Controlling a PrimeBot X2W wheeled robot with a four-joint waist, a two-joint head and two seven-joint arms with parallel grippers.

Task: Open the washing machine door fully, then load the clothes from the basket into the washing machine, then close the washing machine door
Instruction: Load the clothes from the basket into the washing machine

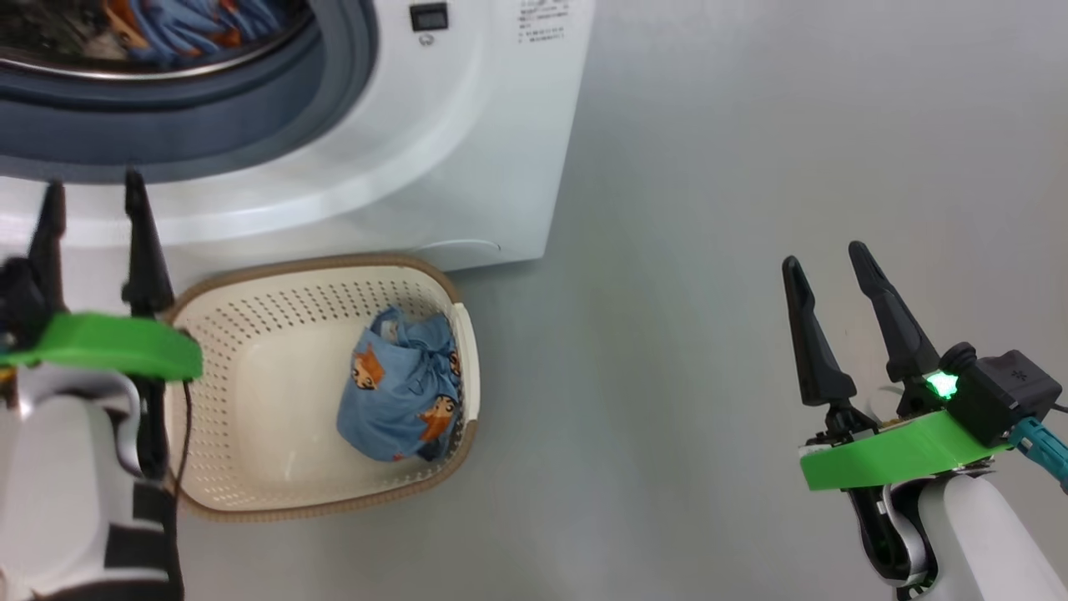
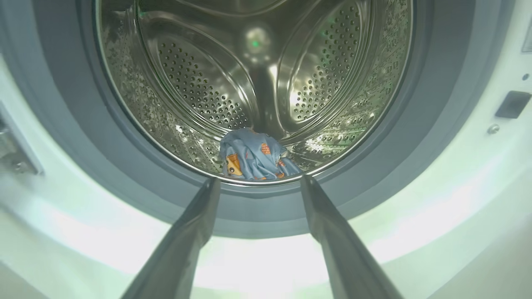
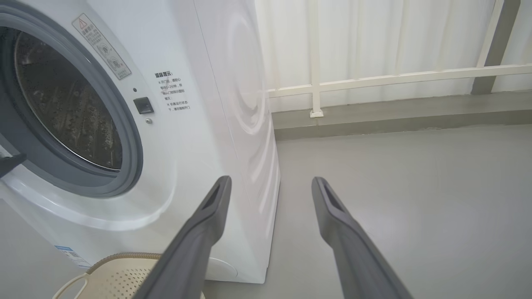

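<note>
Hovering low before the washing machine (image 1: pixel 467 167), the left gripper (image 1: pixel 93 184) is holding its two dark fingers spread apart and empty. In its wrist view they are pointing at the lower lip of the grey rubber gasket (image 2: pixel 374 166), just short of the perforated steel drum (image 2: pixel 199 83), whose round opening is standing uncovered. One light blue garment (image 2: pixel 253 155) with orange-brown figures is lying at the front of the drum floor, and the gasket lip is rising between it and the fingertips. The basket (image 1: pixel 275 401) is sitting on the grey floor (image 1: pixel 709 250) close against the machine's front base, below the opening. The left arm's green collar (image 1: pixel 108 346) is overlapping the basket's left rim in the head view. A second bundled blue garment (image 1: pixel 400 392) is resting against the basket's right wall. The right gripper (image 1: pixel 825 255) is hanging well apart to the right over the floor, fingers likewise spread and empty. Beyond the machine's side, a white railing (image 3: pixel 395 77) is running in front of a pale curtain (image 3: pixel 374 37).
</note>
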